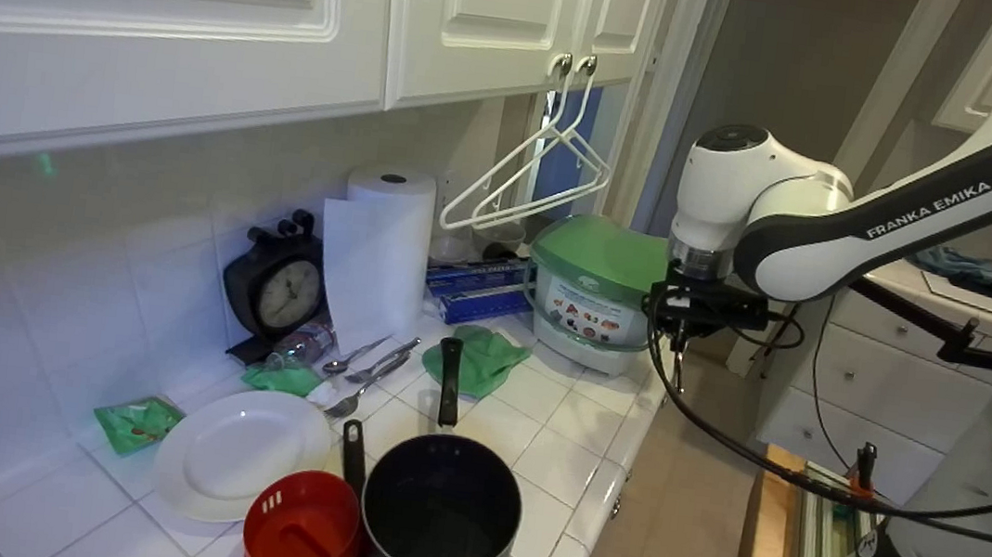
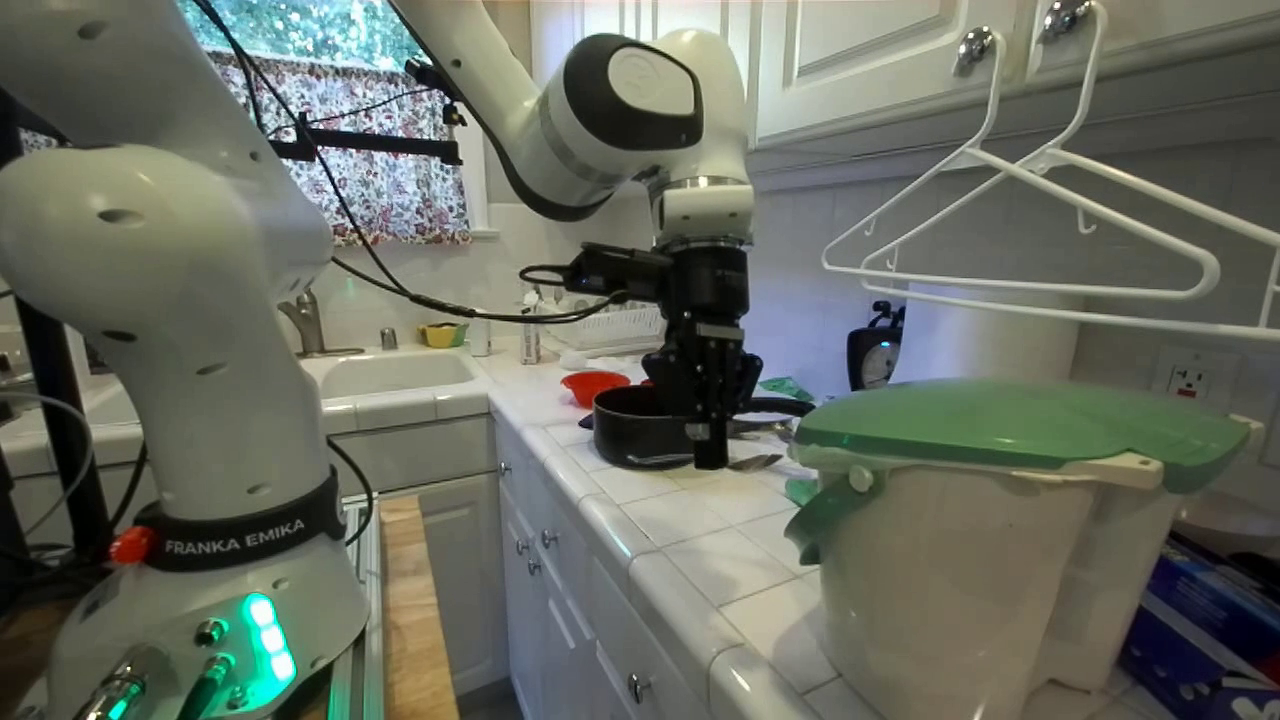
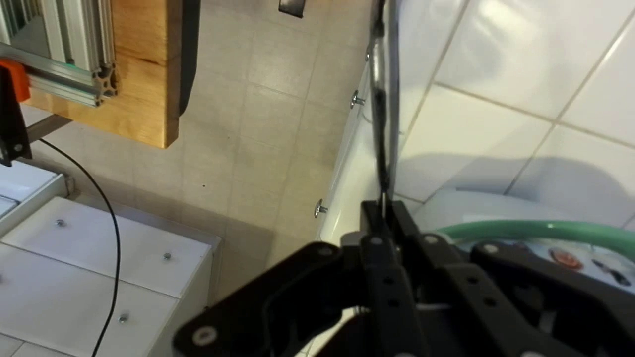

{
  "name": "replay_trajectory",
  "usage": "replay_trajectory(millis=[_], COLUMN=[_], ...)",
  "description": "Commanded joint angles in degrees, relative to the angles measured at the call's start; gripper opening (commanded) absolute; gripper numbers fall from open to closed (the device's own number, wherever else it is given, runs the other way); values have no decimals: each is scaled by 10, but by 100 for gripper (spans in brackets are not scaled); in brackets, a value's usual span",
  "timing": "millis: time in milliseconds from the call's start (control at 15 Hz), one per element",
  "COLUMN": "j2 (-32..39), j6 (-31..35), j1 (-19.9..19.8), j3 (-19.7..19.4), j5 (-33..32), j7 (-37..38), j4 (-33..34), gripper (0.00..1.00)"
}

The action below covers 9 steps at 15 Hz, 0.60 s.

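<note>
From the left in an exterior view, a green packet (image 1: 138, 425) lies on the white-tiled bench (image 1: 555, 458), well to the left of the end effector (image 3: 383, 210) and below its height. A white plate (image 1: 242, 455) is next, also left of and lower than the end effector. Beyond the plate, likewise to the end effector's left, stands a black device with a round dial (image 1: 289, 294). A red slotted bowl (image 1: 293, 545) sits lower left of the end effector, with a roll of paper (image 1: 386, 257) upright further back on that side. Loose cutlery (image 1: 393, 364) lies left of the end effector, near the foot of the roll. A black pot (image 1: 442, 506) just beside the bowl is also lower left; a green cloth (image 1: 491, 367) lies near its handle, closer to the end effector. A white bin with a green lid (image 1: 591, 308) stands just left of the end effector. The end effector itself, fingers down near the bench's front edge, is clenched on a slim metal utensil (image 3: 379, 64) that juts from between its fingertips. Further right and lower is a wooden stand (image 1: 771, 553).
</note>
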Motion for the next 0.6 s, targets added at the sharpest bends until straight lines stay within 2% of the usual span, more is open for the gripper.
replay_trajectory(millis=[0,200,533], j2=[7,16,25], j6=[-35,-5,82], j1=[32,37,18], j3=[11,18,15], j5=[32,9,-6], j7=[-28,-20,-2], j4=[2,7,22], gripper=[3,3,3])
